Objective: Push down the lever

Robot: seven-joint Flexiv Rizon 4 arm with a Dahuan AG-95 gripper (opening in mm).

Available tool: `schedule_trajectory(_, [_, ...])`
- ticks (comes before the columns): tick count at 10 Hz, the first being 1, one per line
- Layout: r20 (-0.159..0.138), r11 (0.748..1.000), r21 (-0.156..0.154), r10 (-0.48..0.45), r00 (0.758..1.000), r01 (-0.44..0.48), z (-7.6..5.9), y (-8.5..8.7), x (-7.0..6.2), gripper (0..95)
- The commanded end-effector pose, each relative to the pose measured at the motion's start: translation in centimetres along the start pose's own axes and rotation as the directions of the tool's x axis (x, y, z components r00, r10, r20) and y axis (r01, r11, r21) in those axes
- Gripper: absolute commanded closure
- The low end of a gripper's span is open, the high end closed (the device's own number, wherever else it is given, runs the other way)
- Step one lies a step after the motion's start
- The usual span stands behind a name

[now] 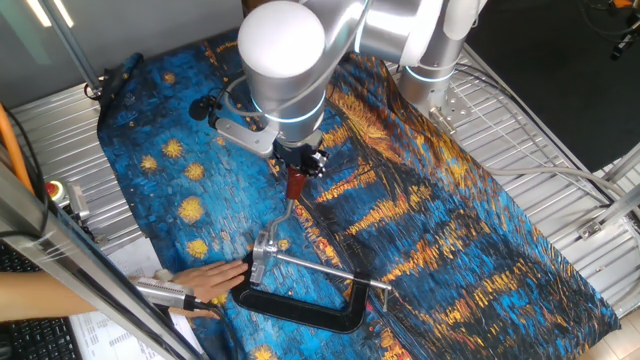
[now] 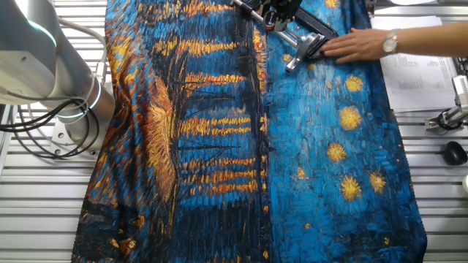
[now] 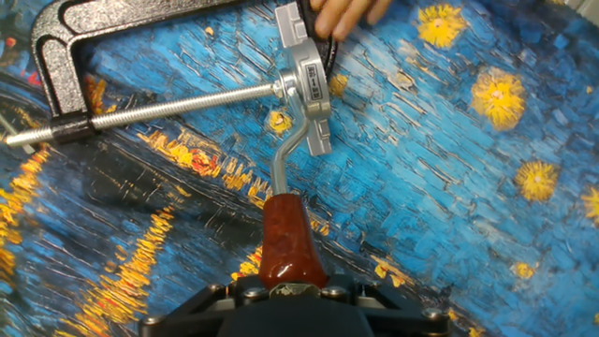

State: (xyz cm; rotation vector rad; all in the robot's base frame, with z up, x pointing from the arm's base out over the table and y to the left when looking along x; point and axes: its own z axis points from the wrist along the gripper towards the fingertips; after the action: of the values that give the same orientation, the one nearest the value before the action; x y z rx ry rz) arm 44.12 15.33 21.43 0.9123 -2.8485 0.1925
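Observation:
The lever is a thin bent silver arm (image 3: 286, 154) ending in a reddish-brown knob (image 3: 284, 240), hinged to a silver bracket (image 3: 307, 89). In the hand view the knob's near end touches my gripper (image 3: 285, 292), whose black body fills the bottom edge; no separate fingers show. In one fixed view my gripper (image 1: 298, 162) sits directly on top of the knob (image 1: 296, 185), with the lever arm (image 1: 286, 214) slanting down to the bracket (image 1: 264, 256). In the other fixed view my gripper (image 2: 275, 14) is at the top edge, over the clamp; the lever is hard to make out there.
The bracket belongs to a black C-shaped clamp frame (image 1: 300, 310) with a long threaded silver rod (image 1: 335, 272). A person's hand (image 1: 200, 278) holds the clamp down on the blue and orange patterned cloth (image 1: 450, 230). The hand (image 2: 358, 45) also shows in the other fixed view.

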Motion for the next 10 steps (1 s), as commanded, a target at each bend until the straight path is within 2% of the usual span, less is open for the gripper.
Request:
schedule_trajectory(1, [0.015, 0.999, 0.021, -0.027, 1.0, 0.026, 0.2, 0.0, 0.3, 95.0])
schedule_trajectory(2, [0.006, 0.999, 0.024, -0.035, 0.999, 0.035, 0.4, -0.1, 0.4, 95.0])
schedule_trajectory(5, [0.01, 0.999, 0.025, -0.022, 1.0, 0.022, 0.3, -0.1, 0.4, 95.0])
schedule_trajectory(7, [-0.006, 0.999, 0.025, -0.041, 0.999, 0.041, -0.3, -0.5, 0.4, 95.0])
schedule_trajectory(9, [0.028, 0.998, 0.018, -0.062, 0.998, 0.062, -0.2, -1.1, 0.0, 95.0])
schedule_trajectory(10, [0.027, 0.998, 0.026, -0.062, 0.998, 0.061, -0.1, -1.5, -0.8, 95.0])
